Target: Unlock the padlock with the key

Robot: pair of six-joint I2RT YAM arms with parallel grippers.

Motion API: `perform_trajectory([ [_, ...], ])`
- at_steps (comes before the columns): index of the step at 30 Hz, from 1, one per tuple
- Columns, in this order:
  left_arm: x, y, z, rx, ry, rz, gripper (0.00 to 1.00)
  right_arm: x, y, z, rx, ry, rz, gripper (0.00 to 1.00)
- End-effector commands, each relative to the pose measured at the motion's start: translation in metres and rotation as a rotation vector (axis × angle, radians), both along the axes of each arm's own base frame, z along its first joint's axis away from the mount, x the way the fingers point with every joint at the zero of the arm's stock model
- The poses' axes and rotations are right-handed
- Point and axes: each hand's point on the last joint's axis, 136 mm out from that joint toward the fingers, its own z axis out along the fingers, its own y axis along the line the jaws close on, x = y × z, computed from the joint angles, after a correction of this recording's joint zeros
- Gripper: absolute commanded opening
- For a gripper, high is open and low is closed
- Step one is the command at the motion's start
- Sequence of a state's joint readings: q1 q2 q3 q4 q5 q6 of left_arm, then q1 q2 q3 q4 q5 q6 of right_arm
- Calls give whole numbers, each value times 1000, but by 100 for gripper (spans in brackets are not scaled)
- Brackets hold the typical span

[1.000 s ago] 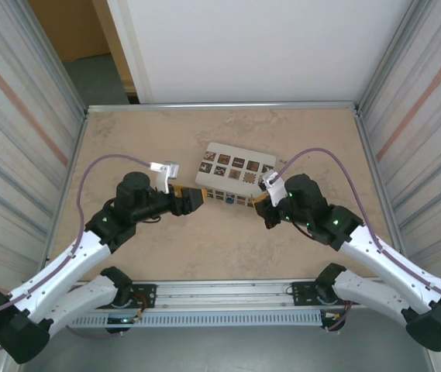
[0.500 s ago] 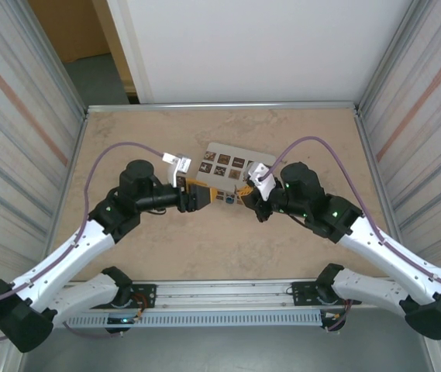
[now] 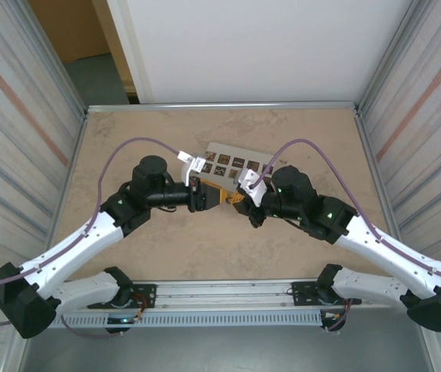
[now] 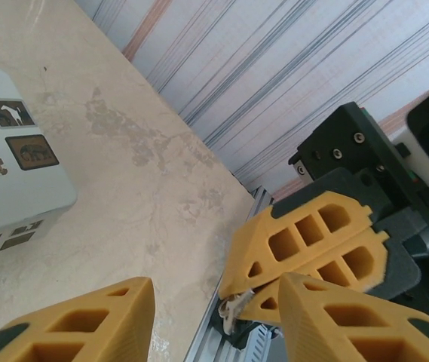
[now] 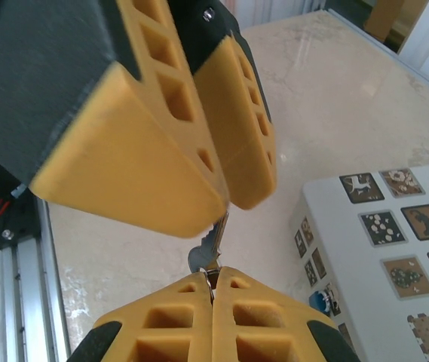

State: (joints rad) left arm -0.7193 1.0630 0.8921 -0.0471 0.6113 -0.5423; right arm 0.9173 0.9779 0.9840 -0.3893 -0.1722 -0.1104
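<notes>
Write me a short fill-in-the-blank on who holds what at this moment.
1. The right gripper is pinched shut on the ___.
2. The left gripper is ___, with one finger on each side of the key.
3. The box with picture tiles behind the grippers is ___ in colour.
Missing words: key; open; white.

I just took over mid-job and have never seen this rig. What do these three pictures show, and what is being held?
Two robot arms stand at the near edge of a table, each ending in a two-finger gripper. The wide picture looks down from above; the other two come from wrist cameras. A white box with picture tiles lies on the table. The right gripper is shut on a small key. The left gripper is open, right at that key's tip.
</notes>
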Motion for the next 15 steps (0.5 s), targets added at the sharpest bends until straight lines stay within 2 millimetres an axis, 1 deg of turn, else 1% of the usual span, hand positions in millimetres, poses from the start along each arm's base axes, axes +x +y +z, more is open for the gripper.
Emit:
perform_trajectory([
  [1, -5, -6, 28, -57, -71, -43, 43, 2, 2, 19, 27, -45, -5, 0],
  [11, -6, -8, 27, -54, -70, -48, 19, 3, 3, 22, 37, -52, -11, 0],
  [15, -6, -8, 28, -55, -71, -46, 12, 4, 3, 22, 38, -52, -12, 0],
])
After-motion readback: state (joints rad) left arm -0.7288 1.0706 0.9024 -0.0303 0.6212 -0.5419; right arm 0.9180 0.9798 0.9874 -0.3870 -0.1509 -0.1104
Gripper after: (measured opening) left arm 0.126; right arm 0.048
